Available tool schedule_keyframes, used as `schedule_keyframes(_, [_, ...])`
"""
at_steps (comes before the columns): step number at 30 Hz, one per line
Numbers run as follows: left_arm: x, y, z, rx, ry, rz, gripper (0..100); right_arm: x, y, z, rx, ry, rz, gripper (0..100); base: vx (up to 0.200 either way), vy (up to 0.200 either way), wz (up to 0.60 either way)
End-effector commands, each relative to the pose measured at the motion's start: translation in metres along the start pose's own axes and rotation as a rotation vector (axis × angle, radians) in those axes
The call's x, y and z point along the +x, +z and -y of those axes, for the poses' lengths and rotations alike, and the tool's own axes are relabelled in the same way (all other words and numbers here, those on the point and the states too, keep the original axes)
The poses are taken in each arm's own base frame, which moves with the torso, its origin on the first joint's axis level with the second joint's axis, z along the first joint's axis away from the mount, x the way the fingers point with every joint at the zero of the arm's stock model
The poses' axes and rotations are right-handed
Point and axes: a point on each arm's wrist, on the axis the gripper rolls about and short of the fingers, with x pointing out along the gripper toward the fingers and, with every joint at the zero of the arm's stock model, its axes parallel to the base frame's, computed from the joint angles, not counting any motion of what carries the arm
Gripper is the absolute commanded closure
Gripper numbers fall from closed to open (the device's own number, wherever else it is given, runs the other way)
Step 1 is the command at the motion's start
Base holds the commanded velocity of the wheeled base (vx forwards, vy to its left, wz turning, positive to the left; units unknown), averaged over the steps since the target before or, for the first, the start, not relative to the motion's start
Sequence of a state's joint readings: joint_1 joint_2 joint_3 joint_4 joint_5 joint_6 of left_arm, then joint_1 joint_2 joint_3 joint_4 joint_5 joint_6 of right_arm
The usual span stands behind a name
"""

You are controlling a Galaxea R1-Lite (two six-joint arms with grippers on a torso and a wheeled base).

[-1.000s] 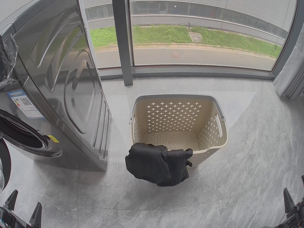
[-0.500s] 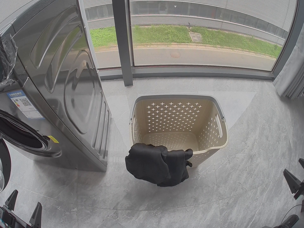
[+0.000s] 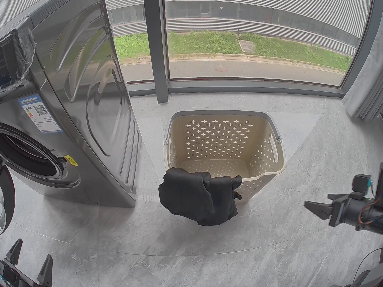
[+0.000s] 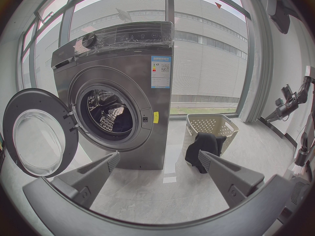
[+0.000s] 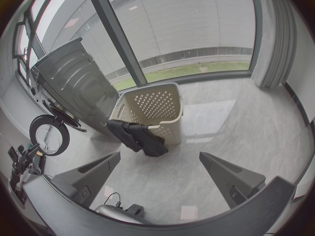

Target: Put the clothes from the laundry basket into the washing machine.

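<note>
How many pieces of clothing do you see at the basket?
1: a black garment draped over the near rim of the basket, hanging mostly outside it. The bundle could hide a second piece.

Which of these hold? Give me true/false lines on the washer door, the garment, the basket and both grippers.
1. The washing machine door stands open. True.
2. A black garment hangs over the laundry basket near rim. True.
3. The left gripper and right gripper are both open and empty. True.
4. The right gripper touches the garment. False: it is clear of it, off to the basket's right.
5. The basket is piled full of clothes. False: its bottom shows bare.
</note>
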State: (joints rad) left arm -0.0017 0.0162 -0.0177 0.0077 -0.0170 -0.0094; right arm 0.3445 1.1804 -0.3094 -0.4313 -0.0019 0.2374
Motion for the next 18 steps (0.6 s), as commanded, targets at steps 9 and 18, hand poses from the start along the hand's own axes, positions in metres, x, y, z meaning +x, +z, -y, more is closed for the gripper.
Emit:
schedule_keyframes(9, [0.0, -0.004, 0.0, -0.001, 0.0, -0.006, 0, 0.131, -0.001, -0.056, 0.031, 0.028, -0.21, 0, 0.0, 0.0, 0.0])
schedule_keyframes(18, [0.0, -0.004, 0.0, -0.001, 0.0, -0.006, 0, 0.17, -0.009, -0.059, 0.029, 0.028, -0.185, 0, 0.0, 0.0, 0.0])
